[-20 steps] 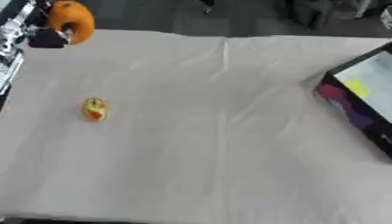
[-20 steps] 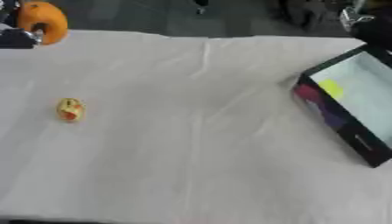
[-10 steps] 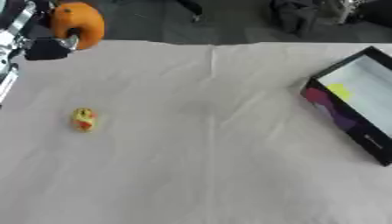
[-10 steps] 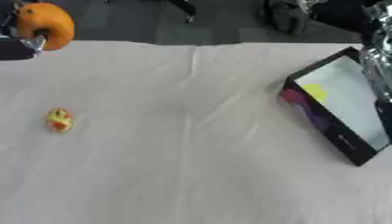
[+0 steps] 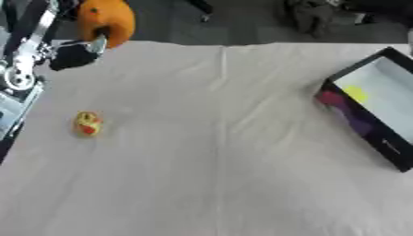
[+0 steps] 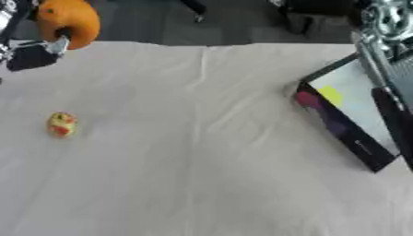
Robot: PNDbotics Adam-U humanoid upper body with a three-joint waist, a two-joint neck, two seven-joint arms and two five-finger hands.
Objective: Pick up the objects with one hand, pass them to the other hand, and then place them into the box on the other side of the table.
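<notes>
My left hand [image 5: 74, 54] is raised over the table's far left corner, with its fingers curled round an orange [image 5: 105, 20]. A small yellow and red object [image 5: 87, 123] lies on the white cloth at the left. At the right edge stands an open black box [image 5: 364, 124] with a pale floor and a yellow thing [image 5: 356, 94] inside. My right arm [image 6: 386, 27] comes down over the box in the right eye view; a dark part of its wrist shows at the right edge.
The table [image 5: 218, 175] is covered by a white cloth with a crease down its middle. Dark floor and dark shapes lie past the far edge. My left arm's silver links [image 5: 20, 69] run along the left edge.
The camera has shifted. My left hand has carried the orange a little to the right. My right arm has come into the right eye view above the box.
</notes>
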